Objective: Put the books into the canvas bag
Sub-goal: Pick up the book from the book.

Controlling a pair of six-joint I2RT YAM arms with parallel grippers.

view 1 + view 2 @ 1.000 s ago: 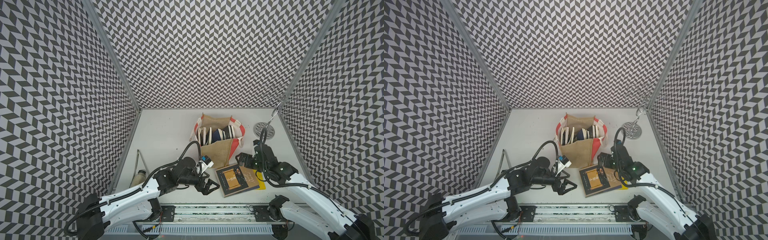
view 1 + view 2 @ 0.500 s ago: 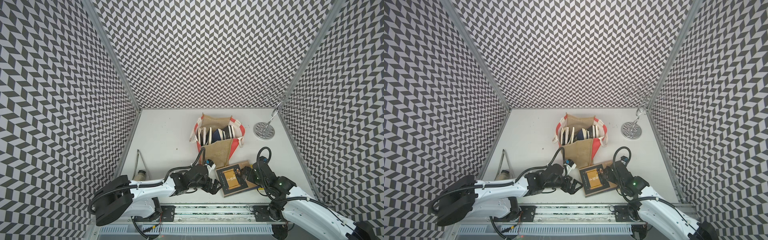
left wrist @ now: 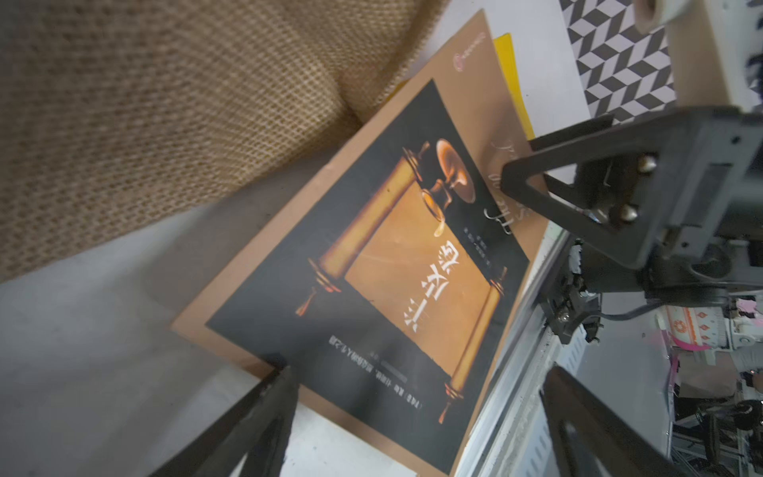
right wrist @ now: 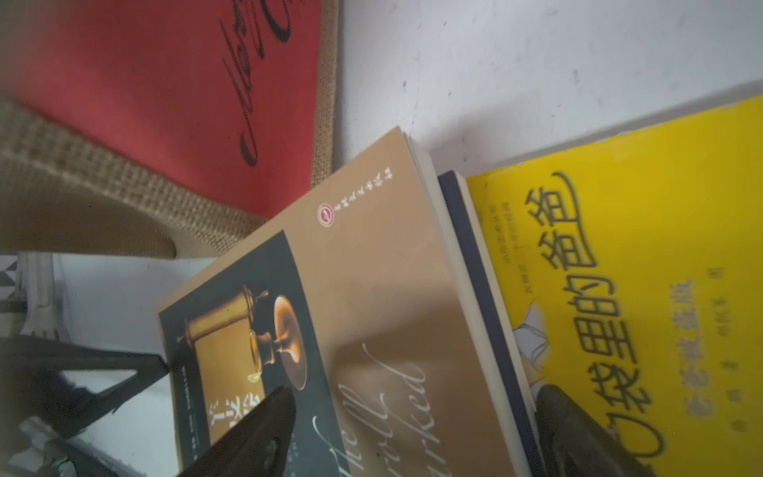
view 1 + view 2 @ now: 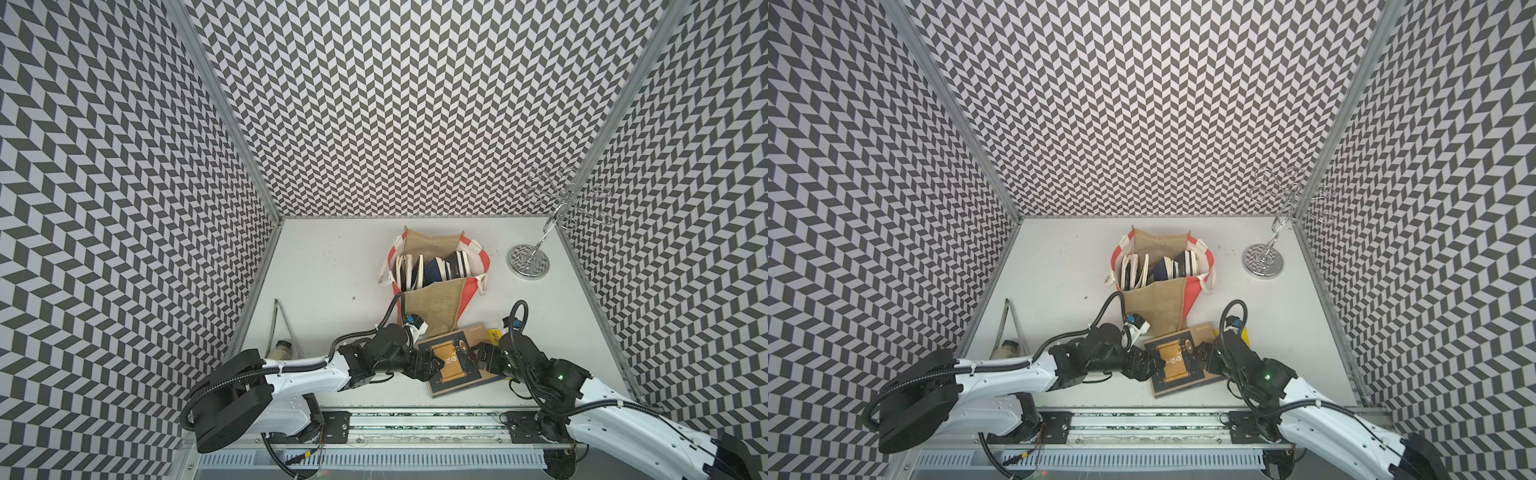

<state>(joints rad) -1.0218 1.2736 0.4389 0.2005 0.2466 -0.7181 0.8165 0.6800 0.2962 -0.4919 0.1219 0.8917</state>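
Several books (image 5: pixel 432 268) already stand inside the canvas bag (image 5: pixel 436 303); a brown book (image 5: pixel 453 361) and a yellow book (image 4: pixel 644 289) remain stacked on the worktop (image 5: pixel 332 270), flanked by the left gripper (image 5: pixel 428 365) and right gripper (image 5: pixel 482 359), fingers spread.

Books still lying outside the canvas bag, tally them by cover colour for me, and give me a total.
brown book: 1
navy book: 1 (only its edge shows, under the brown one)
yellow book: 1
Total: 3
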